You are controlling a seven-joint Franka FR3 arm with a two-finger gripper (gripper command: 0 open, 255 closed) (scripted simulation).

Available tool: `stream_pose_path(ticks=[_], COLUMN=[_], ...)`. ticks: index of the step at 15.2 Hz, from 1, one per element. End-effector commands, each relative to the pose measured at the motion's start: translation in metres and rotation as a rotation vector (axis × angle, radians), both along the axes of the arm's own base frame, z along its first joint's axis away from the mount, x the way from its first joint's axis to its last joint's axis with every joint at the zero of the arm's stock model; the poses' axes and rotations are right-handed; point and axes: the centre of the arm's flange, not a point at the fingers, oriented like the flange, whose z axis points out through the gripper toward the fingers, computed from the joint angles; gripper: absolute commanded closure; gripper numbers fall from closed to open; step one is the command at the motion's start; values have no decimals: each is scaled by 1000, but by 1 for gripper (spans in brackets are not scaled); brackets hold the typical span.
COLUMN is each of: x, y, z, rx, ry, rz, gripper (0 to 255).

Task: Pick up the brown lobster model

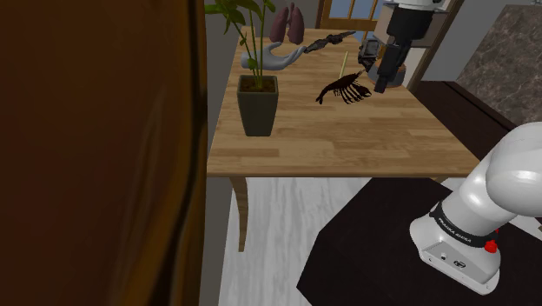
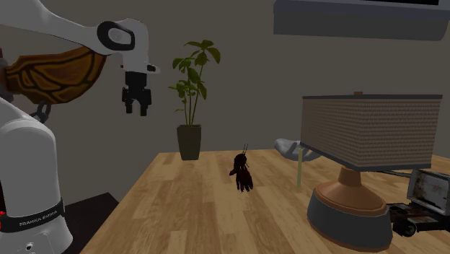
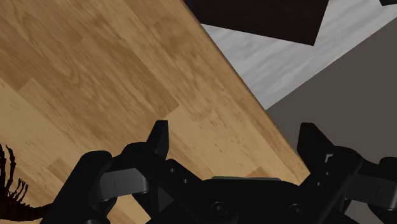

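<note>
Hanging open and empty, the jaws sit well above the worktop (image 1: 347, 143), their two black fingers (image 3: 159, 139) set wide apart with only bare wood showing between them. The lobster (image 1: 346, 89), dark brown, lies on the worktop, apart from the jaws. In the shoulder view it shows just left of the jaws and to the right of the plant (image 1: 258, 103), whose dark pot stands near the worktop's left edge. In the second exterior view the lobster (image 2: 243, 173) rests between the plant (image 2: 190, 137) and a lamp (image 2: 368, 144), and the jaws hang high at that view's upper left, clear of the wood. In the wrist view part of the lobster (image 3: 9, 184), a few thin legs, shows off to one side of the fingers, outside the gap. Past the worktop's edge in that view lies pale floor (image 3: 286, 57). At the worktop's far end in the shoulder view are a lung model (image 1: 287, 24) and a thin yellow stick (image 1: 344, 63).
</note>
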Motion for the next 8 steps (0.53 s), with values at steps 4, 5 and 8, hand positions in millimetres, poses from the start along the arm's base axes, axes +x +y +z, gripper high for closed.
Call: stream_pose_path(ticks=[4, 5, 8], x=[11, 15, 28], y=[-34, -45, -78], z=[-14, -19, -32], rx=[-7, -9, -16], ry=[-2, -2, -4], rz=[72, 96, 168], gripper=[0, 0, 0])
